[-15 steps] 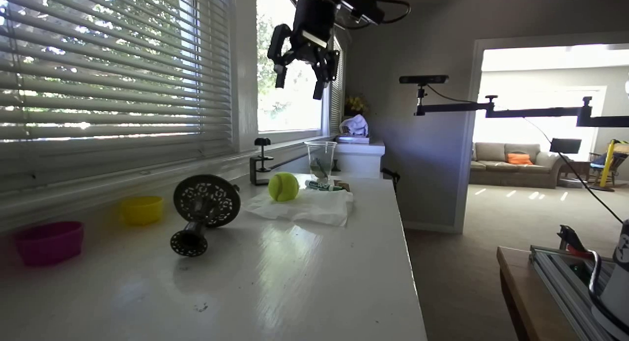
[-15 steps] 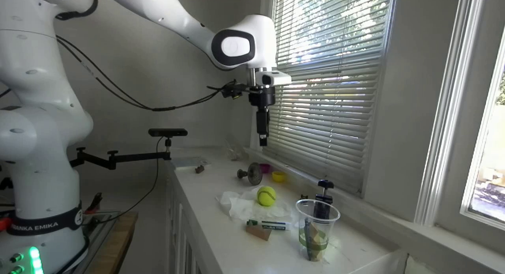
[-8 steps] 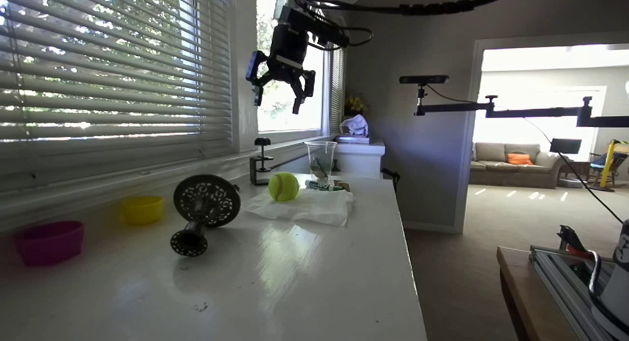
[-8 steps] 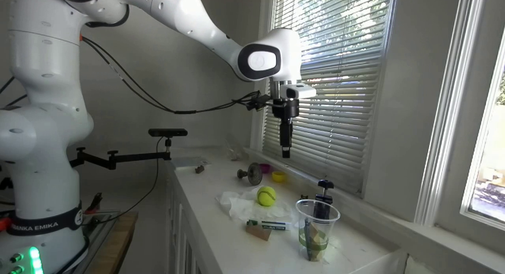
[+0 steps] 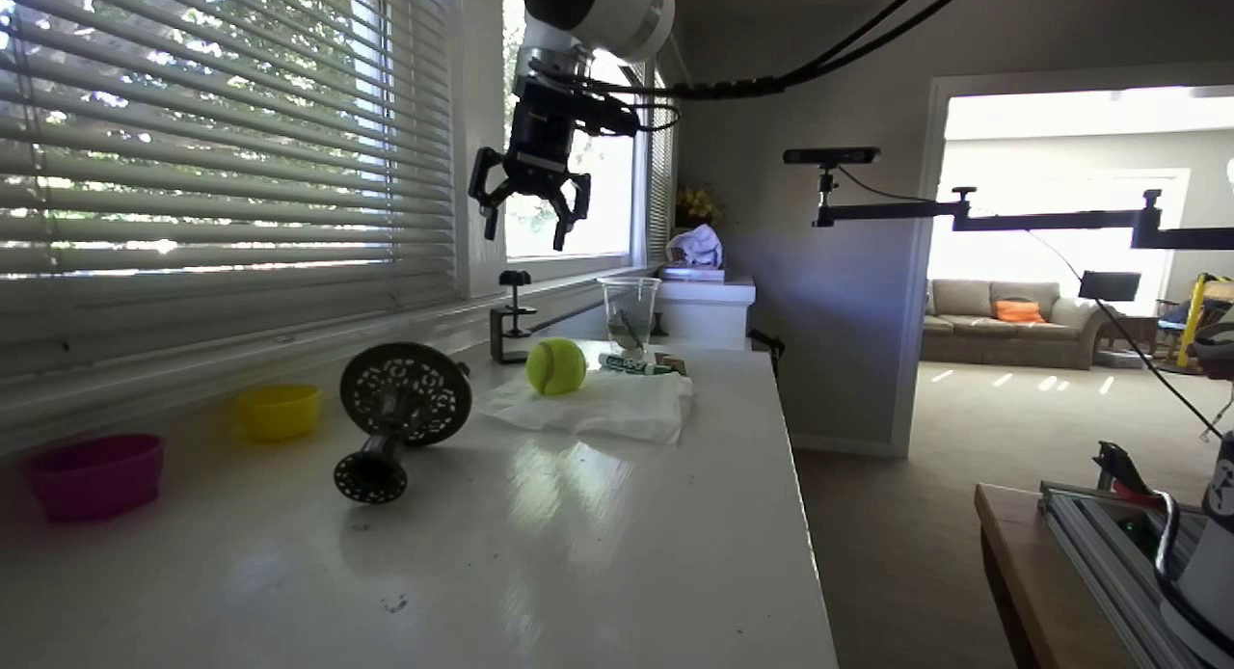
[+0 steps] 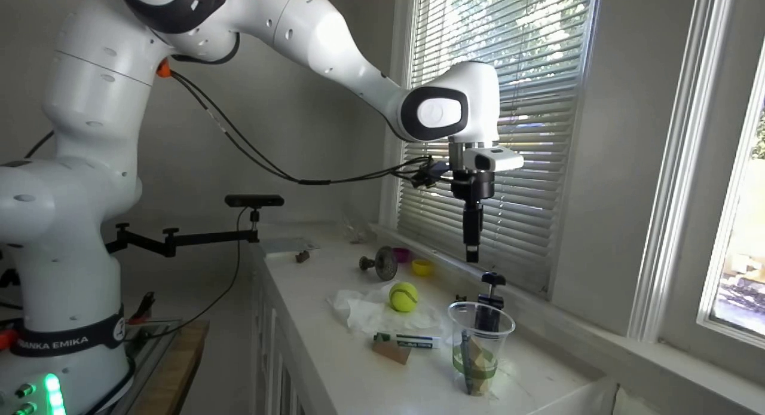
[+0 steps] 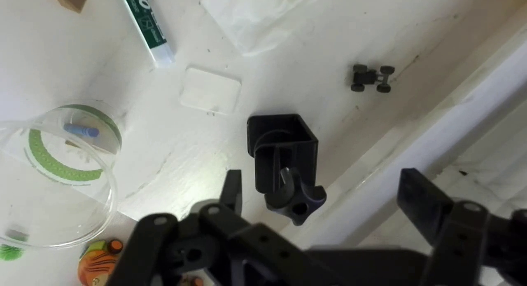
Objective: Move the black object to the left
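Lower than a second ago, my jaws hang spread above the matte black, angular clamp (image 7: 286, 162), upright on the glossy white tabletop (image 5: 627, 534). Near it I see a clear plastic cup with a green band (image 6: 482, 358) and a tiny black four-wheeled chassis (image 7: 365, 77); white slatted blinds (image 6: 532, 116) hang beyond.

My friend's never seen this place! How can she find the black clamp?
Find the white counter running beneath the window with blinds. On its window side, near the clear plastic cup, stands the black clamp. Unlike the tiny dark four-wheeled toy nearby, it has an open C-shaped frame and a star-shaped knob on top.
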You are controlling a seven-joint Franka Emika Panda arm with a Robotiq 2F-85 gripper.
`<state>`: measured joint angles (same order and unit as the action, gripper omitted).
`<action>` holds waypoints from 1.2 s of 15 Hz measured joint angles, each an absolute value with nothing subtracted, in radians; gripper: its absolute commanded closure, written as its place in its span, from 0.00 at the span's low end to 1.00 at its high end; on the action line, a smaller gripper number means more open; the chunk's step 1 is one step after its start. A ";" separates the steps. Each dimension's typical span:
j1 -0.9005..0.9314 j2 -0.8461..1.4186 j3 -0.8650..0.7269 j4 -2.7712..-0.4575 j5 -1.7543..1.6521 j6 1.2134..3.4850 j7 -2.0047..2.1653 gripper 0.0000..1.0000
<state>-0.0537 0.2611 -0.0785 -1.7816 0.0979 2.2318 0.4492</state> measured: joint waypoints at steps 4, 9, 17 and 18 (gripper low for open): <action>-0.054 0.366 -0.085 -1.688 0.098 2.221 0.455 0.15; -0.054 0.466 -0.092 -1.589 0.098 2.198 0.463 0.32; -0.063 0.513 -0.102 -1.501 0.099 2.180 0.468 0.63; -0.063 0.512 -0.103 -1.501 0.099 2.180 0.470 0.55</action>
